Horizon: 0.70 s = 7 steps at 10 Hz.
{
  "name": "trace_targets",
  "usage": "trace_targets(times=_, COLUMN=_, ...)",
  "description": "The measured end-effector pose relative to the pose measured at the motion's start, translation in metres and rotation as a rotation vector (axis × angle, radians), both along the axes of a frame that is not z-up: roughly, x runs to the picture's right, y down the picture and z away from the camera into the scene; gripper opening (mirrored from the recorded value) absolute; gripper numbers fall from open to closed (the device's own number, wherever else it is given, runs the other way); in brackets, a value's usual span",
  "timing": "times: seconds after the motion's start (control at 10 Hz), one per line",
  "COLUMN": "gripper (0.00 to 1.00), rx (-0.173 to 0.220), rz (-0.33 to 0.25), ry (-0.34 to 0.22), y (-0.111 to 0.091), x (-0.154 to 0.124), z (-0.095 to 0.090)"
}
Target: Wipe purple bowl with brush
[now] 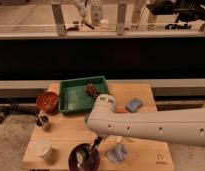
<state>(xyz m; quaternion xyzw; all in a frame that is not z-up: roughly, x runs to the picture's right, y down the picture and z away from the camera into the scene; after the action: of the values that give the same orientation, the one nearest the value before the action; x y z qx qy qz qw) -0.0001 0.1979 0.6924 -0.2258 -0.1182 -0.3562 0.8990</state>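
The round, glossy, dark purple bowl (84,158) stands upright at the front edge of the light wooden table (66,134), left of centre. The white, tube-shaped robot arm (146,127) enters from the right and extends across the table to a rounded joint just in front of the green rectangular plastic tray (73,97). The dark gripper (95,144) hangs from the underside of this joint and points down at the rear right rim of the purple bowl, at or just above it. The gripper is closed, and what it grips, if anything, cannot be determined. A brown, cone-like object (91,90) lies in the rear right part of the tray. An orange-red bowl with a brownish interior (47,100) stands just beside the left wall of the tray. A small dark metallic cup (43,122) stands in front of the red bowl, and a white cup (44,150) stands near the front left corner, left of the purple bowl. A blue-grey sponge (134,104) lies right of the tray. A pale grey crumpled item (117,152) lies near the purple bowl on its right.
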Motion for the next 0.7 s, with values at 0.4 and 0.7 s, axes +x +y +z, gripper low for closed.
trace_targets(times=0.4, gripper=0.00, rx=-0.018, rz=0.010, ry=-0.037, y=-0.0020, x=-0.0047, z=0.0036)
trace_targets(times=0.7, gripper=0.00, rx=-0.018, rz=0.010, ry=-0.037, y=-0.0019, x=-0.0048, z=0.0035)
